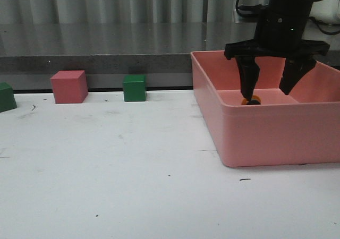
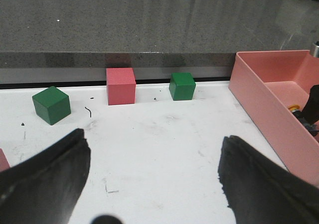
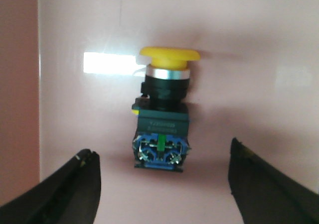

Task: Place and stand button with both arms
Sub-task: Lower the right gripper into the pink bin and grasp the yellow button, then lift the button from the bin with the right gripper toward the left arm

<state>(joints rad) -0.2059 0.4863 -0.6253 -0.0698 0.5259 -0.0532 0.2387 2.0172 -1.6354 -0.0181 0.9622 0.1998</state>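
From the front, my right black claw gripper [image 1: 270, 93] and the near wall of the pink plastic bin [image 1: 276, 130] hide nearly all of the small push-button with the yellow mushroom cap [image 1: 251, 100], leaving only a sliver of orange-yellow and black above the rim, and my left black claw gripper [image 2: 154, 184] shows only in its own wrist view, cut off at the frame edge. Seen from my right wrist, the button [image 3: 163, 114] lies on its side on the bin floor, its yellow cap, silver collar, black body and blue-and-green terminal base all clear, though the print on the body is too blurred to read. Both grippers are spread wide and hold nothing: the right one straddles the button without touching it, and the left one is over the white table [image 2: 159, 134].
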